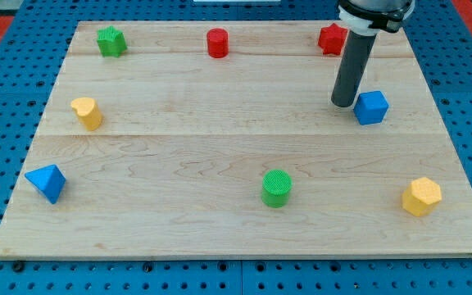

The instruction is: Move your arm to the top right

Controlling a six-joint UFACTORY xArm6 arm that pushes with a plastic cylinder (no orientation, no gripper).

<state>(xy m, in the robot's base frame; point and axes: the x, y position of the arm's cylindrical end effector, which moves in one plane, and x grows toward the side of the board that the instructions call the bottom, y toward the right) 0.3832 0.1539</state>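
Nearest the desk's (220, 229) bottom edge sat three pieces: a yellow block (421, 197) with many flat faces close to the bottom right corner, a green cylinder (276, 188) a little right of the middle, and a blue pyramid-like block (46, 182) against the left edge near the bottom left corner.

Farther up, a yellow block (87, 112) of rounded shape lay near the left edge, well apart from the rest. Across the desk, toward the right edge, a blue block (371, 107) with angled faces stood just to the right of my tip (344, 104); whether the two touched could not be told. No pincer was fitted, so none could be spread or pressed together; the arm ended in a plain dark rod (354, 67) standing upright.

Along the top edge lay a green star-like block (111, 41) near the top left corner, a red cylinder (217, 43) around the middle, and a red star-like block (331, 38) toward the top right corner, partly hidden behind the rod.
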